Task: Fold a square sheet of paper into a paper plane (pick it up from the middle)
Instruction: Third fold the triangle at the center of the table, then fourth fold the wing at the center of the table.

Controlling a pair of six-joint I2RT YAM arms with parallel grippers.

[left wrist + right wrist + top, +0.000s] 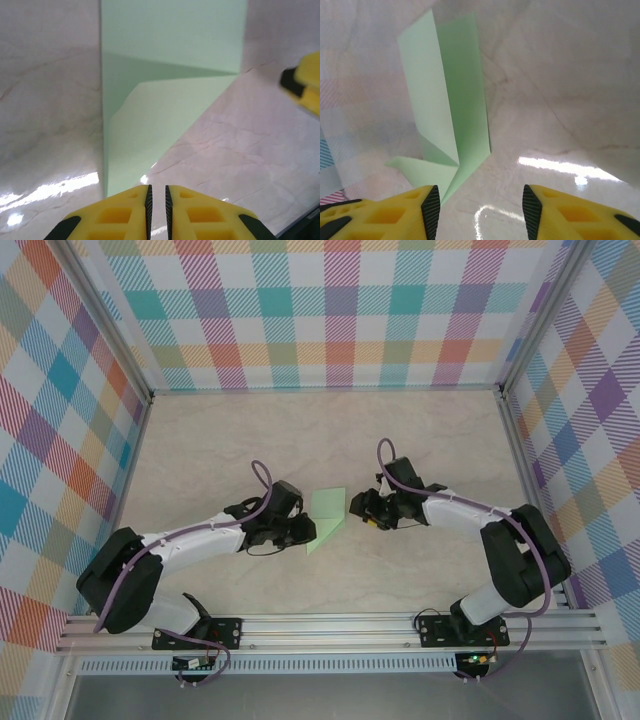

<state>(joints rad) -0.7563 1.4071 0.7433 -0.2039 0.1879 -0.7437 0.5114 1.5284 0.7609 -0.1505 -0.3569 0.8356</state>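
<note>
The square sheet of paper lies partly folded on the table between my two grippers, pale mint green, with creased flaps and one part standing up. My left gripper sits at its left edge. In the left wrist view the paper lies just ahead of the left gripper, whose yellow fingers stand a narrow slit apart with nothing between them. My right gripper is just right of the paper. The right wrist view has the paper ahead and to the left, and the right gripper is open and holds nothing.
The pale marble-patterned table is walled in by checked panels at the back and on both sides. An aluminium rail runs along the near edge. A yellow finger of the right gripper shows at the right of the left wrist view.
</note>
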